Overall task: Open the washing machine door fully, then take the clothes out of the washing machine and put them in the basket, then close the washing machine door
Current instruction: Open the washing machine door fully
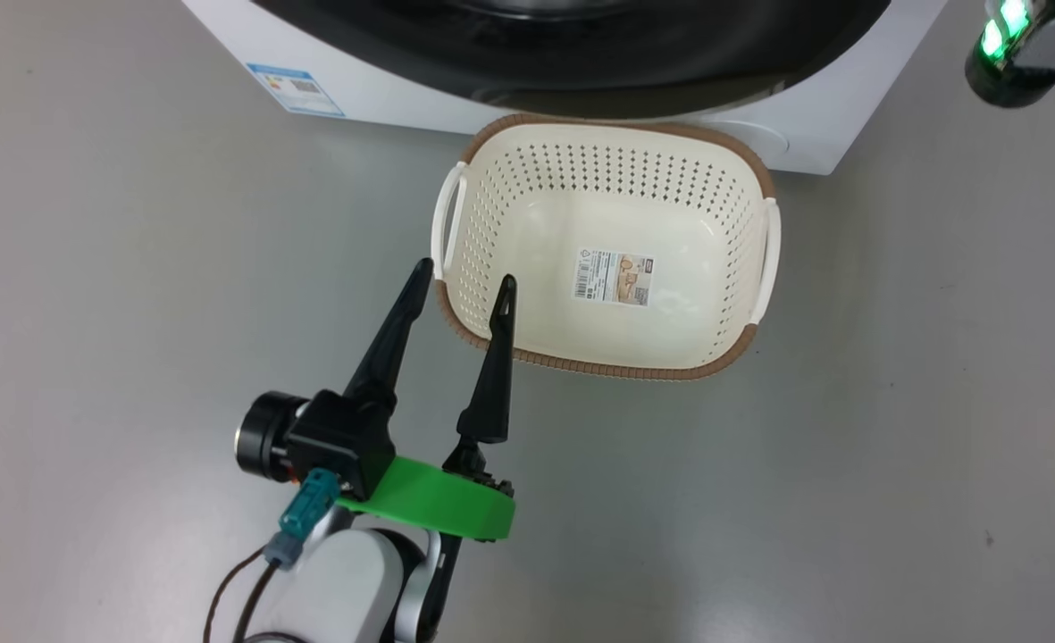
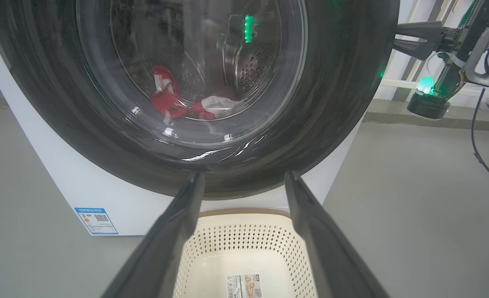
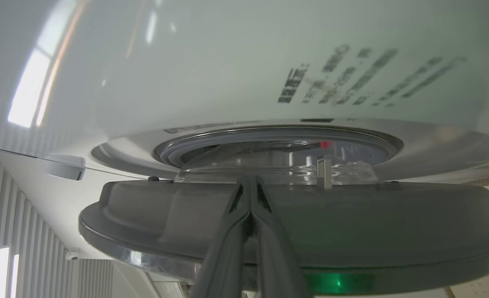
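The white washing machine (image 1: 384, 89) fills the top of the head view. Its black-rimmed door (image 2: 331, 103) stands slightly ajar, and the right wrist view shows a gap between the door (image 3: 352, 223) and the machine front. Red and white clothes (image 2: 167, 99) lie in the drum behind the glass. The cream basket (image 1: 607, 366) sits on the floor before the machine with nothing in it. My left gripper (image 1: 465, 272) hovers open at the basket's near left corner. My right gripper (image 3: 250, 184) is shut, its tips against the door's grey inner side at the right edge (image 2: 394, 35).
Grey floor spreads to both sides of the basket and machine. A blue label (image 1: 297, 89) sits on the machine's lower left front. My right wrist (image 1: 1018, 45), with green lights and a dangling cable, hangs at the upper right.
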{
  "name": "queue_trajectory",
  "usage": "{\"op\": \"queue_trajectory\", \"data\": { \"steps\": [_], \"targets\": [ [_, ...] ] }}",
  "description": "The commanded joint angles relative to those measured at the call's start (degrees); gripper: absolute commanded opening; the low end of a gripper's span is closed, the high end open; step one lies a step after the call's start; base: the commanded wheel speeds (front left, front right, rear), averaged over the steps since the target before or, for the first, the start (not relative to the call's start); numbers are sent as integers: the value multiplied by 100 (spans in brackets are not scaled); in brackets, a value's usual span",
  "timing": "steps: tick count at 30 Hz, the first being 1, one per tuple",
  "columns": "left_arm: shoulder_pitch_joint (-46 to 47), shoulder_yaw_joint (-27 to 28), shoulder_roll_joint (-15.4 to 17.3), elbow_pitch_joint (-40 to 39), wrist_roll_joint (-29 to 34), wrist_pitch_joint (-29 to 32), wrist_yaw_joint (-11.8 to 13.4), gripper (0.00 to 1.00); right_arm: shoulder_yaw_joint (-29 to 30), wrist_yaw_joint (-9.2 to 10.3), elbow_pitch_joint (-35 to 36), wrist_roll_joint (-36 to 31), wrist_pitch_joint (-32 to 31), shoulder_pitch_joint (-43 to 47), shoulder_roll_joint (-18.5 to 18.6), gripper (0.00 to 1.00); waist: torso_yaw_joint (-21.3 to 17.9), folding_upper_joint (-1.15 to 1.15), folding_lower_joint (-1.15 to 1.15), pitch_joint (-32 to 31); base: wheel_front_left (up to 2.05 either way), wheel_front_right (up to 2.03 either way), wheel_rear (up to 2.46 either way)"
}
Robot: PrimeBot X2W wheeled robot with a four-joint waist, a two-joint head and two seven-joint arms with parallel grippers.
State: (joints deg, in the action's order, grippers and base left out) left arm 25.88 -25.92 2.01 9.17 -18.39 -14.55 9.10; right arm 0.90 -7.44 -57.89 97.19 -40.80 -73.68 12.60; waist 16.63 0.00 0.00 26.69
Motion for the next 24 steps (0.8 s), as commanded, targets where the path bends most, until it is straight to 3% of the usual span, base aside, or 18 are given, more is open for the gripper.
{"op": "queue_trajectory", "data": {
  "steps": [1,24],
  "targets": [
    [19,172,87,-94,14,-45,18,100,-67,-5,180,35,-166,139,-163,0,-34,0,0,-54,0,0,0],
    [-136,234,87,189,86,-45,-84,100,-58,-5,480,146,-717,964,-385,0,-160,0,0,-515,0,0,0]
  ]
}}
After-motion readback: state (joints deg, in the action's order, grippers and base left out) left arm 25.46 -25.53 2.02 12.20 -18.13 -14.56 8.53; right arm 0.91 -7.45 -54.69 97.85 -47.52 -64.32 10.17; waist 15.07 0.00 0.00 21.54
